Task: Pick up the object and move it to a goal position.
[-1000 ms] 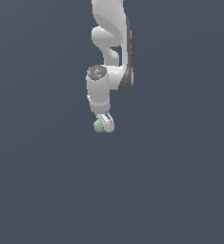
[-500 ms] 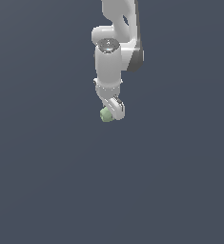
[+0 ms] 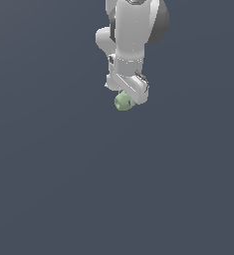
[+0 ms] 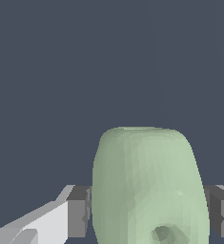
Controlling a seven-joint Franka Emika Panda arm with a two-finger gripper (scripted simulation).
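The object (image 4: 147,186) sat clamped in my pincer (image 4: 149,212), and everything else I could place only against it. In the wrist view it was a pale green, matte lump, rounded like a squat barrel with softly faceted sides, a flattish end facing away from my wrist, and a small dark dimple sunk into the end nearer the camera. On one flank my grey finger pad (image 4: 78,212) pressed against it, with the white finger body running off behind that pad; on the opposite flank the other grey pad (image 4: 221,212) touched it too, so the lump filled the whole gap between them.

In the exterior view the object (image 3: 122,101) showed as a small green knob peeking out just below and toward that view's left of my white pincer (image 3: 129,95), smaller than the pincer's housing. My arm (image 3: 131,35) rose directly above it. Around the object lay only a plain dark grey-blue ground (image 3: 54,189), with nothing near it.
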